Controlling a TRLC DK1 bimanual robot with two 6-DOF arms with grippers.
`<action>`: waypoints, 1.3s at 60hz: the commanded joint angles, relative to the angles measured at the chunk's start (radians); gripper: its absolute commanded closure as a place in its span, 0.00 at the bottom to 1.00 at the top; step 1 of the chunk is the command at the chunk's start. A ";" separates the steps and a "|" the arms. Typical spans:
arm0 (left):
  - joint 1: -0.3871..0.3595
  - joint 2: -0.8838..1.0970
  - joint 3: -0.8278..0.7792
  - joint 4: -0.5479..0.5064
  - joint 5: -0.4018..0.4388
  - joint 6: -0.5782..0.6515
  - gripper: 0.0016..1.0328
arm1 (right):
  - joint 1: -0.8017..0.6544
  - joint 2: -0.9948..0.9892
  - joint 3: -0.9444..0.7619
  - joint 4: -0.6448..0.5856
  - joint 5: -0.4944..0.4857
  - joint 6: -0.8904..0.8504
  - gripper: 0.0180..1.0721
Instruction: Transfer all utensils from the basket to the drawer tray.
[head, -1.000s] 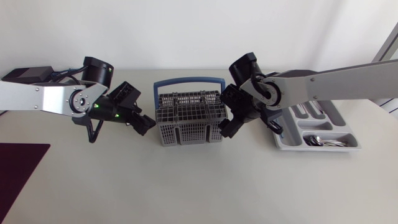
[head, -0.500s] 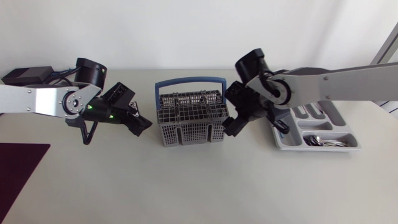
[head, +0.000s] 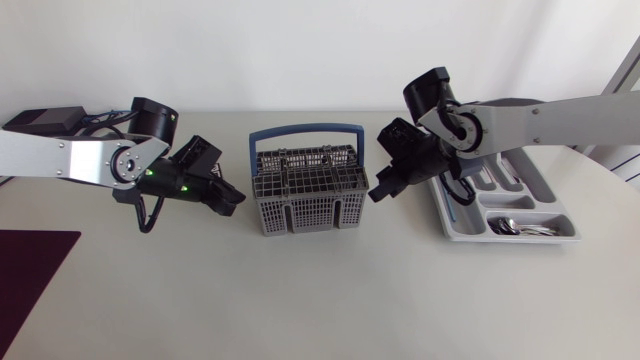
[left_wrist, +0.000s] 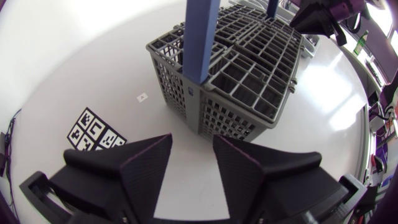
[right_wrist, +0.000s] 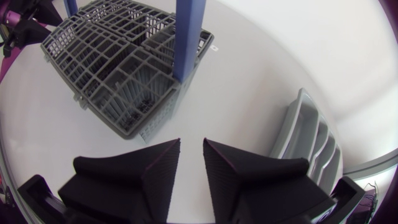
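The right gripper (head: 378, 192) has drawn back from the basket (head: 305, 213) and now hangs between it and the drawer tray (head: 455, 228), fingers slightly parted, holding nothing; the left gripper (head: 236, 197) stays just beside the basket's left wall, released and empty; silver utensils (head: 518, 227) lie in the tray's near long compartment; the basket stands upright.

Bright even light, soft shadows, glare on table (left_wrist: 339, 93), curved wrist-view edges

Off-white table (head: 320, 300) evenly lit; dark maroon mat (head: 30, 262) laid at left edge; black-and-white marker tag (left_wrist: 94, 130) seen flat on tabletop
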 joint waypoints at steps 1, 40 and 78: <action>0.002 0.045 0.035 -0.009 0.018 -0.030 0.89 | 0.003 0.054 0.045 -0.008 -0.042 0.045 0.94; 0.010 0.038 0.032 -0.009 0.081 -0.026 0.91 | 0.141 -0.013 -0.017 -0.031 -0.088 0.074 0.94; 0.007 0.029 0.017 -0.020 0.083 -0.023 0.88 | 0.123 0.017 -0.002 -0.032 -0.025 0.068 0.94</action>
